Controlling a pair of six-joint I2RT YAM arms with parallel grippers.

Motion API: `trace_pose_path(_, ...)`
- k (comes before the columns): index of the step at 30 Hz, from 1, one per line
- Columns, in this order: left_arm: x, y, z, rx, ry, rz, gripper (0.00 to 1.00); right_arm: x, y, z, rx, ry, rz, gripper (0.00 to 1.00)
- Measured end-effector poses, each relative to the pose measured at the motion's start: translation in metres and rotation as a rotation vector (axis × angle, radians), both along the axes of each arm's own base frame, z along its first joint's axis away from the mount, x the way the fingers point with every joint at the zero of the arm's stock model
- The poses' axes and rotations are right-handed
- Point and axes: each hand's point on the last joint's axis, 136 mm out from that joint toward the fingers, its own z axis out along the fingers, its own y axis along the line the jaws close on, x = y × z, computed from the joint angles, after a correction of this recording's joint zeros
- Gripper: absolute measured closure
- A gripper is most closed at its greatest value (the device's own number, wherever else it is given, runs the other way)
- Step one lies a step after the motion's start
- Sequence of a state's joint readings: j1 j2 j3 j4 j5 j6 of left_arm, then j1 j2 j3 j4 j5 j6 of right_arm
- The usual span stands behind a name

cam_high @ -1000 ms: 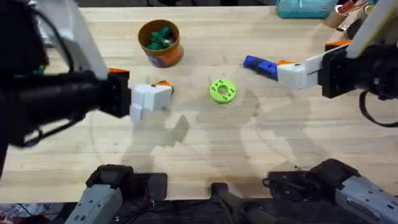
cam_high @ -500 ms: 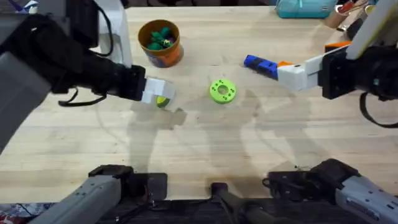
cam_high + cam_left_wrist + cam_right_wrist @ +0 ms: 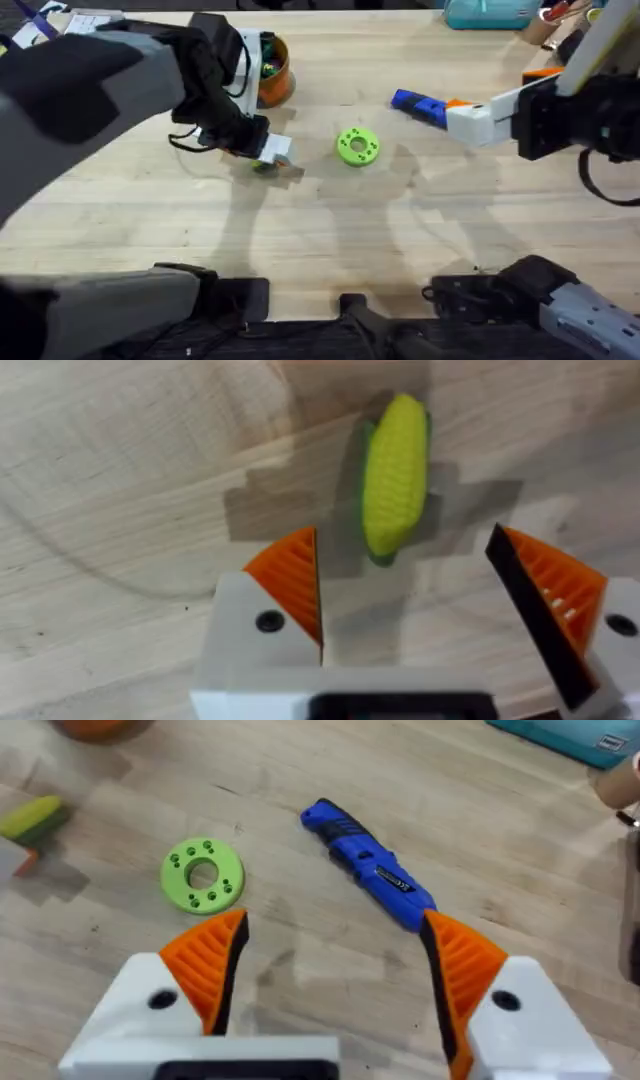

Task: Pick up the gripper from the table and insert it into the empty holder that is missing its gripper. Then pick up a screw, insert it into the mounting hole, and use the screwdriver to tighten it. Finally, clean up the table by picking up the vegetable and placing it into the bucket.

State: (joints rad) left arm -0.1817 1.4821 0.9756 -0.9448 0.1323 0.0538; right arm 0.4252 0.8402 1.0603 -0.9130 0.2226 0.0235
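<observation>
Hovering my left gripper (image 3: 400, 610) w/ jaws spread wide over the vegetable (image 3: 394, 472), a small yellow corn cob w/ green husk edge, lying flat on the wood table (image 3: 330, 240). Cob sits just ahead of my orange ribbed pads (image 3: 290, 575), roughly centred betw. them, not touched yet. From overhead, same gripper (image 3: 268, 152) is near the orange bucket (image 3: 272, 72), which already has green bits inside; the arm hides part of it.

Farther out: lime-green ring (image 3: 358, 146) mid-table, untouched. My right gripper (image 3: 335, 975) is also open, holding nothing, poised above the blue screwdriver (image 3: 368, 866), which lies on the table.

Progress, as I judge it: I'm on the last step, the cleanup. Can't confirm the holder/screw work from what's visible, no holder or screw in view. Left to do: close on the corn, lift, carry the short way to the bucket, drop it in. Risk: cob is rounded and lies lengthwise betw. pads, so it should pinch across its width OK, but may roll if I come down off-centre.
</observation>
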Motion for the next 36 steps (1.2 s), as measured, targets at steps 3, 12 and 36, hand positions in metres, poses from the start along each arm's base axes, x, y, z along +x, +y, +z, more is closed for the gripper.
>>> trace_pose_path(3, 0.008, 0.001, -0.012, 0.015, 0.007, 0.013, 0.014, 0.0, 0.0, 0.0, 0.0, 0.0, 0.0, 0.005)
trace_pose_path(12, 0.017, 0.001, -0.023, 0.022, 0.005, 0.018, 0.015, 0.0, 0.0, 0.0, 0.0, 0.0, 0.0, 0.005)
trace_pose_path(36, 0.017, 0.001, -0.023, 0.022, 0.005, 0.018, 0.015, 0.0, 0.0, 0.0, 0.0, 0.0, 0.0, 0.005)
